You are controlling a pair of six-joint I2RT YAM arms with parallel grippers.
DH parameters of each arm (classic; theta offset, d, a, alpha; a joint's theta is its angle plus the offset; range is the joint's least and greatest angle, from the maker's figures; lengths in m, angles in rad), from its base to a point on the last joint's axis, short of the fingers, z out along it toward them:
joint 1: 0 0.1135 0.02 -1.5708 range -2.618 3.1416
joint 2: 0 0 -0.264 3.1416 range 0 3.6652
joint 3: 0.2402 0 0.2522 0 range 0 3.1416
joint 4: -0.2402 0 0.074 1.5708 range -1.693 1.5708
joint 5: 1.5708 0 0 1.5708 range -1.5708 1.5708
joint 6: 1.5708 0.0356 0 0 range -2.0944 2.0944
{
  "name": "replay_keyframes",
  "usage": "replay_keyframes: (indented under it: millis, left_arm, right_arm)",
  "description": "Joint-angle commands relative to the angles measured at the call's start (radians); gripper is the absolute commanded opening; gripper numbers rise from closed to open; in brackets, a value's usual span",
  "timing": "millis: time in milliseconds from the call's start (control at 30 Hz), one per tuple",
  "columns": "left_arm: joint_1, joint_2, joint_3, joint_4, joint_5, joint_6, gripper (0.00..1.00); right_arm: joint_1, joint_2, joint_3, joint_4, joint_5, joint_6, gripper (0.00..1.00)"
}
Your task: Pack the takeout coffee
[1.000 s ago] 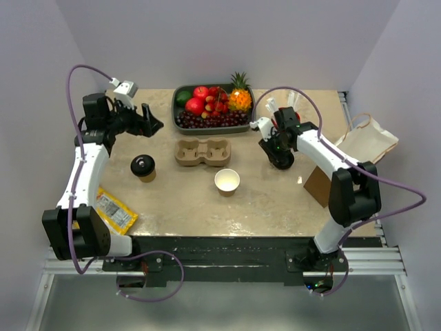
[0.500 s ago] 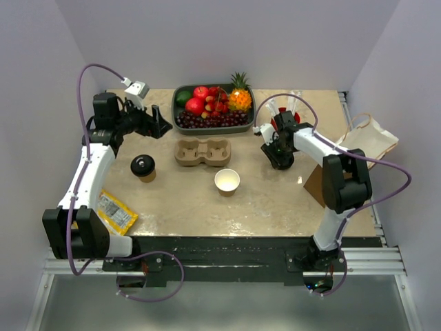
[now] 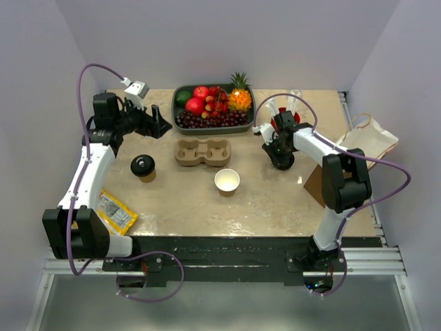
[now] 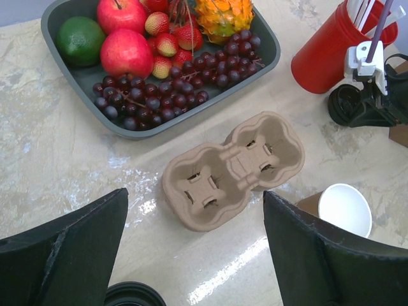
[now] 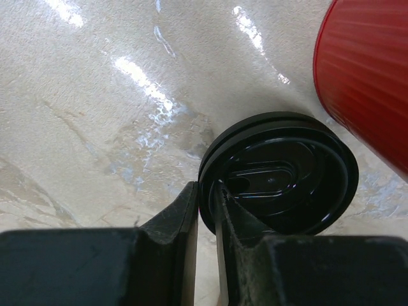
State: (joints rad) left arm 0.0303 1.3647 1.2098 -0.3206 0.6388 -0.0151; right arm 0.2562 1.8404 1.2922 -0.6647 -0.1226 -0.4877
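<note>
A kraft-brown cup with a black lid (image 3: 142,167) stands at the left; its lid edge shows in the left wrist view (image 4: 132,294). A second kraft cup (image 3: 227,181), open and cream-white inside, stands at the middle and also shows in the left wrist view (image 4: 344,209). A loose black lid (image 5: 280,172) lies on the table beside the red cup (image 5: 370,76). My right gripper (image 5: 205,194) is shut on its rim, one finger inside and one outside; it also shows from above (image 3: 281,161). My left gripper (image 3: 157,124) is open and empty, raised behind the lidded cup.
The tan two-hole carrier (image 3: 203,152) lies between the grippers, seen also in the left wrist view (image 4: 233,169). A grey fruit tray (image 3: 180,121) is at the back. A snack packet (image 3: 114,210), a brown box (image 3: 318,185) and a paper bag (image 3: 372,138) sit at the sides.
My left arm has shifted slightly toward the back right. My right arm has lowered its gripper onto the lid.
</note>
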Motion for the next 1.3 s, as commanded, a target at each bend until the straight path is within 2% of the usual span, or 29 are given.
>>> replay_keyframes:
  millis: [0, 233, 300, 367, 467, 533, 667, 900, 1067, 1167, 1267]
  left_arm:
    - [-0.003, -0.012, 0.034, 0.035, -0.002, 0.01, 0.91]
    - [-0.003, -0.01, 0.031, 0.035, 0.015, 0.009, 0.91]
    - [-0.003, -0.01, 0.024, 0.038, 0.025, 0.01, 0.91]
    - [-0.003, -0.009, 0.017, 0.041, 0.053, 0.01, 0.91]
    - [-0.006, -0.009, 0.005, 0.043, 0.082, 0.0, 0.91]
    - [-0.016, -0.01, -0.001, 0.046, 0.1, -0.006, 0.91]
    - [-0.021, 0.008, -0.016, 0.064, 0.13, -0.042, 0.91]
    - [-0.099, 0.046, -0.026, 0.13, 0.272, -0.057, 0.92]
    - [-0.168, 0.095, -0.052, 0.3, 0.321, -0.231, 0.95]
    - [-0.257, 0.151, -0.041, 0.402, 0.311, -0.316, 0.96]
    - [-0.342, 0.229, 0.01, 0.411, 0.268, -0.345, 0.97]
  right_arm:
    - [0.0, -0.004, 0.053, 0.007, -0.011, -0.012, 0.14]
    - [-0.014, -0.035, 0.081, -0.029, -0.046, 0.012, 0.08]
    - [-0.034, -0.038, 0.099, -0.067, -0.128, 0.023, 0.07]
    - [-0.032, -0.071, 0.076, -0.055, -0.104, 0.0, 0.06]
    - [-0.093, -0.069, 0.111, -0.106, -0.285, 0.022, 0.09]
    - [-0.081, -0.096, 0.102, -0.104, -0.25, 0.0, 0.09]
    - [-0.094, -0.136, 0.108, -0.125, -0.343, -0.057, 0.09]
    - [-0.117, -0.176, 0.144, -0.259, -0.695, -0.183, 0.16]
    - [-0.118, -0.243, 0.105, -0.145, -0.7, -0.106, 0.13]
    - [-0.117, -0.26, 0.102, -0.09, -0.69, -0.051, 0.1]
    - [-0.118, -0.271, 0.096, -0.066, -0.701, -0.011, 0.1]
